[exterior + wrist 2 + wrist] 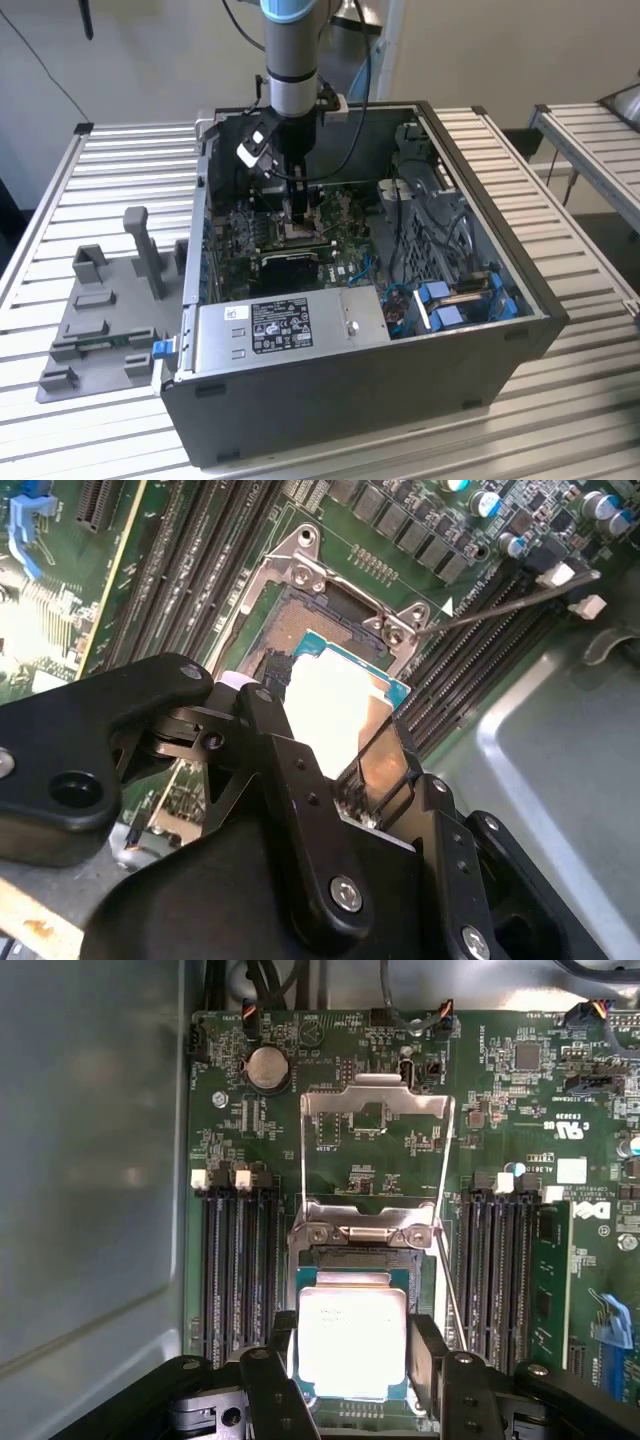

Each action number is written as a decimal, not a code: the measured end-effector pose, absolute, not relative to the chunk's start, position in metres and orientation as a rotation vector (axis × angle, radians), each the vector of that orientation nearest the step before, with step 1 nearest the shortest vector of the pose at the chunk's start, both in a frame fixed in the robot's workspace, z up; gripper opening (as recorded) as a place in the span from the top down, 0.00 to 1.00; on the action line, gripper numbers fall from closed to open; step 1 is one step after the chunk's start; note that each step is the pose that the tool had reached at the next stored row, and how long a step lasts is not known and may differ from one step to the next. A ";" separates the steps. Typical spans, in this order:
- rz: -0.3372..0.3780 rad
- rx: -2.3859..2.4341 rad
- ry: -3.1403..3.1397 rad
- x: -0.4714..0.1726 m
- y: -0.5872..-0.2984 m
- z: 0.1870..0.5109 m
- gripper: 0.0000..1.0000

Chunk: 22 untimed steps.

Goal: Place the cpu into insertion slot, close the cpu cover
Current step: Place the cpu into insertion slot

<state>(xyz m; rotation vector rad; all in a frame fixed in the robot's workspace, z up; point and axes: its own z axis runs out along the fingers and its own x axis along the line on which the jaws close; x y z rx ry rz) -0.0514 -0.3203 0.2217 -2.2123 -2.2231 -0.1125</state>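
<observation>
1. Your cpu (352, 1345) lies bright metal face up between the two fingers of the hand (352, 1370).
2. The hand is closed on the cpu, with a black finger (283, 1355) against each of two opposite edges.
3. The cpu is directly over the slot (352, 1258), whose dark centre shows just past one edge of the chip. You cannot tell whether the chip is fully seated.
4. The cover (375, 1100) is swung open on its hinge, and through its window you see the board behind. Its wire lever (510, 600) slants out over the memory slots (235, 1270).
5. Those long black memory slots run along both sides of the slot on the green board (520, 1140), which also carries a round coin cell (267, 1068).
6. The board sits in an open dark case (350, 400), and the arm (290, 60) reaches straight down into it.
7. The case rests on a slatted metal worktop (100, 170). A grey fixture plate (100, 320) with upright posts lies beside it, at the exterior view's left.
8. A second slatted worktop (600, 140) stands apart at the exterior view's right, and a pale wall (150, 60) closes the room behind.
9. A black printed label (290, 325) covers part of the grey box (350, 320) at the case's near edge. White print dots the board, but none of it is read here.
</observation>
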 end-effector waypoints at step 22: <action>-0.097 -2.220 -2.230 -0.051 -0.322 0.203 0.46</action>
